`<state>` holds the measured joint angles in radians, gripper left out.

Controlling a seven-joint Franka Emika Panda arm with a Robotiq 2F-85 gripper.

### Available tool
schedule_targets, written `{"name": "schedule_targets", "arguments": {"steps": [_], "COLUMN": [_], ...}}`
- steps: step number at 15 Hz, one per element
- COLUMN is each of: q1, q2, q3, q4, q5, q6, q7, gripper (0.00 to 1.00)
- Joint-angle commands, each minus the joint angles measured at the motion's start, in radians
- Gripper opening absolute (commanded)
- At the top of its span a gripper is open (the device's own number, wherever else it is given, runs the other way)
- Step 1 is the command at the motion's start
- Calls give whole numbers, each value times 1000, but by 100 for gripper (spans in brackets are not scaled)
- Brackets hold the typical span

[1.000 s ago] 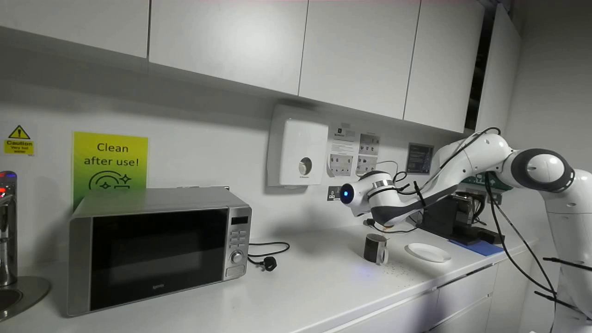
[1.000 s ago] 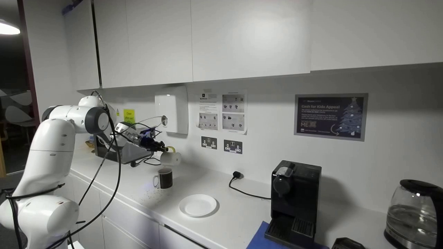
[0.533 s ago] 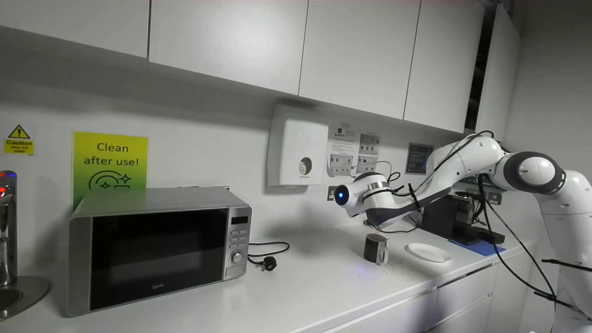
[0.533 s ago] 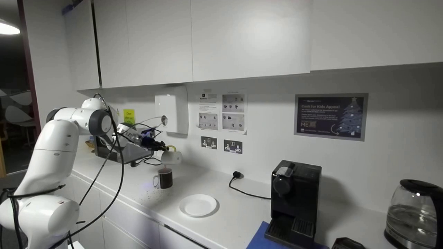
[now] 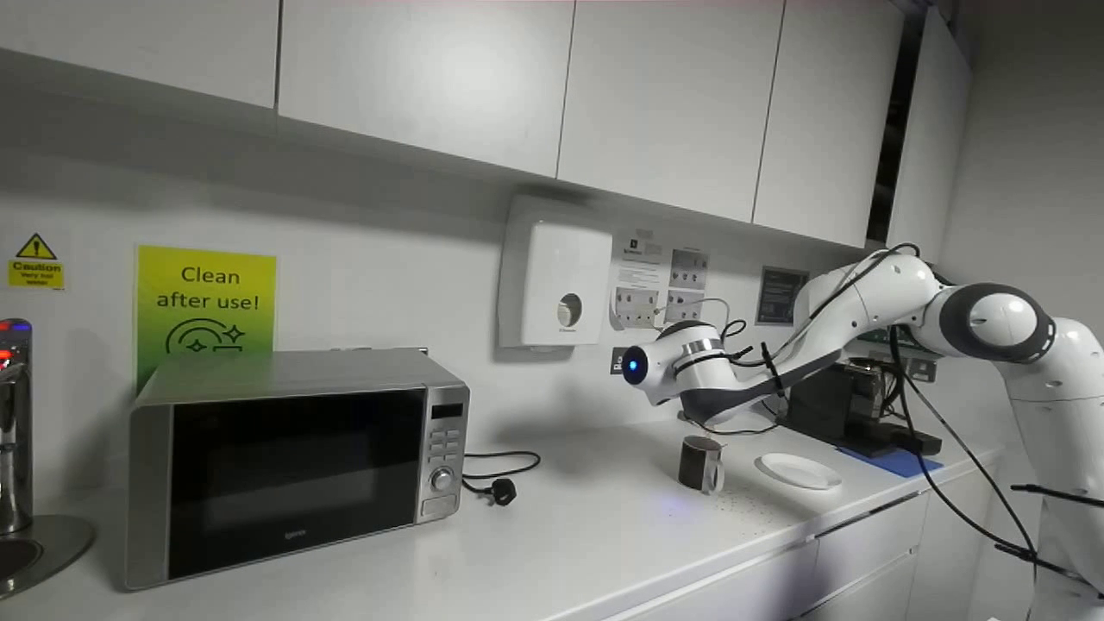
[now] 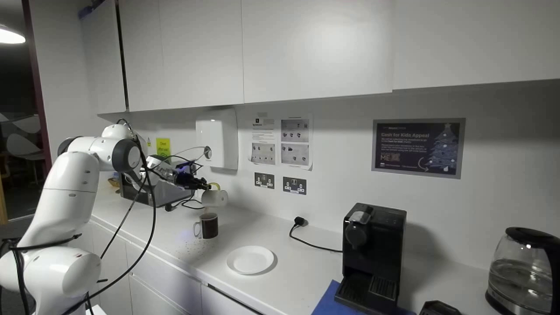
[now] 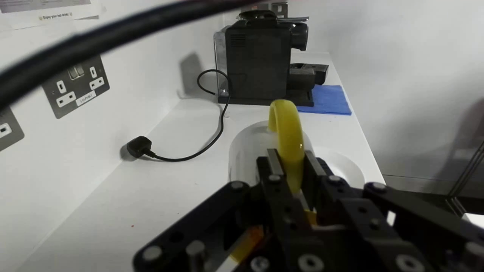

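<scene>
The black hand [image 7: 293, 166], closed on the yellow curved handle [image 7: 288, 128], holds a white cylindrical mug [image 6: 214, 198] tilted above an upright dark mug [image 6: 210, 226] behind the front edge of the bench [image 6: 302, 264].

Poster [image 5: 206, 302] — "Clean after use!", sticker [image 5: 35, 261] — "Caution"

1) arm [image 6: 52, 218]: glossy white, rounded, tube-like links [image 6: 76, 173]; fine seams and small oval marks on them;
2) joint [image 5: 956, 321]: a white round cap [image 5: 1011, 323] ringed in dark grey;
3) wrist [image 5: 671, 366]: a black disc [image 5: 636, 354] with a bright blue light [image 5: 633, 366]; a silver band [image 5: 700, 346] beside it;
4) black cables [image 7: 94, 42], some thin, some thick; black straps [image 6: 43, 245] with loose ends sticking out;
5) claw [image 7: 294, 166]: black linkages [image 7: 295, 226], slim pale grey pads [image 7: 275, 162], round silver screw heads [image 7: 260, 263]
</scene>
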<state>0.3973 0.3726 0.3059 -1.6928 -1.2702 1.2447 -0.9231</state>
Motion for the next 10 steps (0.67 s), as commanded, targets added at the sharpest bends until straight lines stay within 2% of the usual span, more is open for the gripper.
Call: {"name": "schedule_targets", "arguments": {"steps": [1, 10], "q1": [14, 13], "q2": [-18, -18], "q3": [2, 1], "q4": [7, -2], "q5": [-31, -27], "q6": [-64, -89], "q7": [-26, -28], "gripper": [5, 5]}}
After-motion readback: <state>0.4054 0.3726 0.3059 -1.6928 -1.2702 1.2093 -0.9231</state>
